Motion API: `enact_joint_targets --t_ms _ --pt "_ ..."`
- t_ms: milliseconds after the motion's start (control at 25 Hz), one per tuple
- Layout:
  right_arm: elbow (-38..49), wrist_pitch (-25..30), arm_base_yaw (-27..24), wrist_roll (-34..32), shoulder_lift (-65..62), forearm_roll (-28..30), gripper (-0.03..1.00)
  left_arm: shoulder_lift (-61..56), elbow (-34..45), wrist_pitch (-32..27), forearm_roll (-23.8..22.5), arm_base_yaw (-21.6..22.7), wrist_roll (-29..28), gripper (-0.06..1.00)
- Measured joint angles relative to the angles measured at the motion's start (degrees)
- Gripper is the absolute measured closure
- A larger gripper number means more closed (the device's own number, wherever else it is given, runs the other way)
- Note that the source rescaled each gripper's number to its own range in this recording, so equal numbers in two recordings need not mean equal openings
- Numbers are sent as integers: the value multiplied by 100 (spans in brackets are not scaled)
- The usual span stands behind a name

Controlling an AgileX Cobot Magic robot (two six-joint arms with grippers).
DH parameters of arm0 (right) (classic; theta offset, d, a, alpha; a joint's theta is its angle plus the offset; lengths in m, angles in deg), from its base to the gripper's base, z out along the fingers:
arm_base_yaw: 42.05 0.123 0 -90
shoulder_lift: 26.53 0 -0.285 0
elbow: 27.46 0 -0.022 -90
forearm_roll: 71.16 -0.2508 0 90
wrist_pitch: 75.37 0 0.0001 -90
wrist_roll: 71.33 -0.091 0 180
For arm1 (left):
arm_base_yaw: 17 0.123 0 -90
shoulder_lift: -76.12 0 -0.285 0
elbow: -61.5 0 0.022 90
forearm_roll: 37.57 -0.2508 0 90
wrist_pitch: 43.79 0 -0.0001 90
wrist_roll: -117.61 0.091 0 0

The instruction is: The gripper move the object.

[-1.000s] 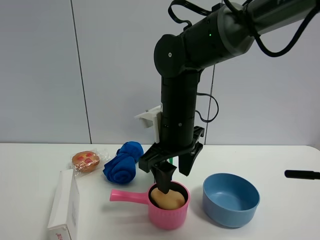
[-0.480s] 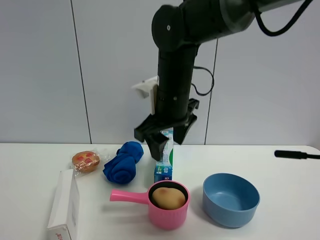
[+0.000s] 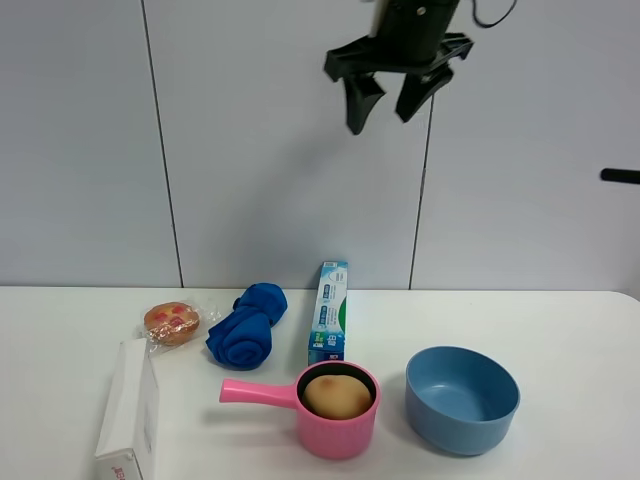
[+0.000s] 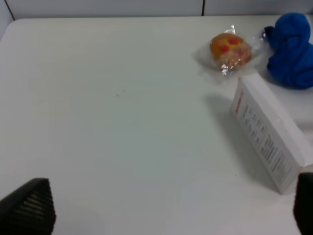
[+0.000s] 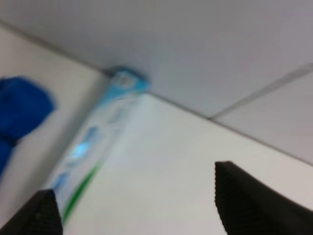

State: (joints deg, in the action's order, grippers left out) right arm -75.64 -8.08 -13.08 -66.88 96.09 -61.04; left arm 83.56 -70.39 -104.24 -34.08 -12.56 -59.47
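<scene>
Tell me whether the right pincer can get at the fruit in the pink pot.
Probably yes. The right pincer hangs open and empty high above the table, and the fruit lies uncovered in the pink pot, nothing over it. Mind the box close behind.

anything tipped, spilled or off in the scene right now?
Nothing stands out. The object sits inside the pink pot, the blue bowl is upright, and nothing is spilled. The gripper hangs open and empty high above them.
</scene>
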Motion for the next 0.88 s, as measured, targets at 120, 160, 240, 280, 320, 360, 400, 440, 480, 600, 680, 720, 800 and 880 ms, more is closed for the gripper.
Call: enact_joint_targets --t_ms 120,160,240,280,320,360,400,440,480,600,680,720,800,880 --pt "-67 187 -561 -20 -144 231 33 0 0 0 0 0 0 -6" --pt "-67 211 -724 -20 -205 304 33 0 0 0 0 0 0 -6" --pt "-67 219 -1076 -20 -353 451 33 0 0 0 0 0 0 -6" --pt "-67 219 -1231 -20 -423 538 33 0 0 0 0 0 0 -6" --pt "-67 223 -1351 -20 -517 629 33 0 0 0 0 0 0 -6" --pt "-67 223 -1489 -20 -622 708 33 0 0 0 0 0 0 -6" --pt "-67 223 -1626 -20 -737 795 33 0 0 0 0 0 0 -6" --pt "-67 223 -1744 -20 -841 857 33 0 0 0 0 0 0 -6" --pt "-67 223 -1891 -20 -981 866 33 0 0 0 0 0 0 -6" --pt "-67 223 -2318 -20 -1437 900 33 0 0 0 0 0 0 -6" --pt "-67 223 -2576 -20 -1776 912 33 0 0 0 0 0 0 -6" --pt "-67 223 -2698 -20 -1971 921 33 0 0 0 0 0 0 -6" --pt "-67 225 -2867 -20 -2359 967 33 0 0 0 0 0 0 -6" --pt "-73 225 -2916 -20 -2711 995 33 0 0 0 0 0 0 -6"
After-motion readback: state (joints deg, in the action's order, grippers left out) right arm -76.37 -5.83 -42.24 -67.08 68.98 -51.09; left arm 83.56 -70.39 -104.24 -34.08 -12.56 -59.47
